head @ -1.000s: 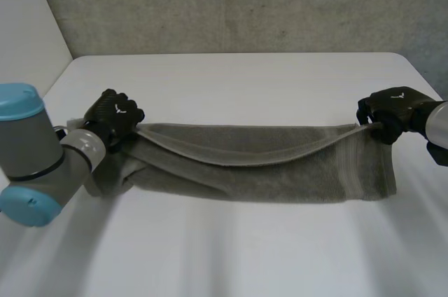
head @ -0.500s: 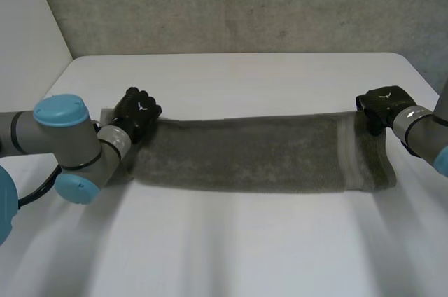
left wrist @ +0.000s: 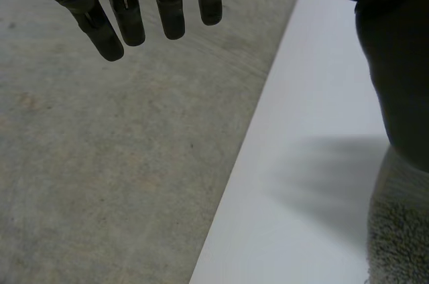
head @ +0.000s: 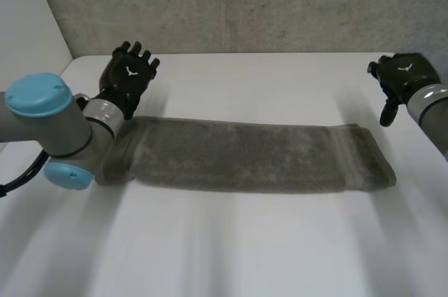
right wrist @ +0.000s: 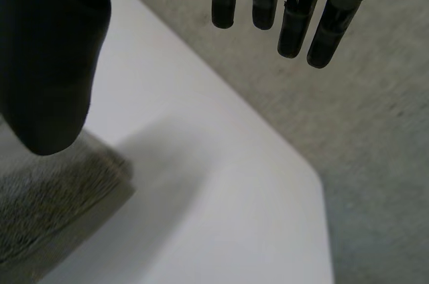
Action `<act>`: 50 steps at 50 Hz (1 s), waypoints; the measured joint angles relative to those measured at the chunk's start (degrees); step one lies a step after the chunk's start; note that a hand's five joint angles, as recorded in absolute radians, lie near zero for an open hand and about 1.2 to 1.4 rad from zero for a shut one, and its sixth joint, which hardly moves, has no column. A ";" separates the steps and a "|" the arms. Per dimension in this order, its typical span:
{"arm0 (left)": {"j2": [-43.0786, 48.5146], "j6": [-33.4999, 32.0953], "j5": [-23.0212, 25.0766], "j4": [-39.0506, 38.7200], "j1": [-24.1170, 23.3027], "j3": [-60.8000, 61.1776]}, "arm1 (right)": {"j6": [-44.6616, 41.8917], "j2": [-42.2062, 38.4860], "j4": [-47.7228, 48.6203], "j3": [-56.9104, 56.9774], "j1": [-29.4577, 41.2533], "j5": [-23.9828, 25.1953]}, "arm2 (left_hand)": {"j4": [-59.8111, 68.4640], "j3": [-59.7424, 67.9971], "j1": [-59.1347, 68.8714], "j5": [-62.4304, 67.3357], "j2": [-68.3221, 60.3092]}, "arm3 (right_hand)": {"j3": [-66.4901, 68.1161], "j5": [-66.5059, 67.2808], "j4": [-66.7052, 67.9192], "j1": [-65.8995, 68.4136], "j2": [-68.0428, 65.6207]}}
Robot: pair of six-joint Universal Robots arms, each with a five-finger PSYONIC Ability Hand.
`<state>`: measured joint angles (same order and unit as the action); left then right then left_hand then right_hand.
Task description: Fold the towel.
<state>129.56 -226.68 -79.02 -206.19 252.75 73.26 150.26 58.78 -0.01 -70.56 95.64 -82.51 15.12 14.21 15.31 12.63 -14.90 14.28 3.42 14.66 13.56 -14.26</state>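
Observation:
The grey towel (head: 245,157) lies folded into a long flat strip across the middle of the white table (head: 231,241). My left hand (head: 127,77) hovers open beyond the strip's left end, fingers spread and holding nothing. In the left wrist view its straight fingers (left wrist: 124,13) point past the table's far edge, with a bit of towel (left wrist: 399,230) below the thumb. My right hand (head: 400,81) is raised open beyond the strip's right end, clear of the cloth. In the right wrist view its fingers (right wrist: 295,19) hang straight, with a towel corner (right wrist: 53,197) under the thumb.
A grey concrete wall stands beyond the table's far edge. My left arm's wrist (head: 56,129) hangs over the towel's left end. Bare white tabletop stretches in front of the strip and behind it.
Both hands laid the towel's raised edge down, let go and opened. They then lifted away toward the far side of the table, leaving the towel flat as a folded strip.

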 measured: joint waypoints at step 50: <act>-13.79 11.23 0.52 9.31 5.69 23.51 | -4.05 3.26 8.10 -28.59 -8.89 13.66 | 0.00 0.02 -0.01 0.63 -0.02 | 61.85 62.81 62.28 62.13 -61.54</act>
<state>115.77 -215.45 -78.50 -196.88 258.44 96.77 146.20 62.04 8.09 -99.15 86.75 -68.84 15.12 14.23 15.30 13.27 -14.92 76.13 66.22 76.93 75.69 -75.80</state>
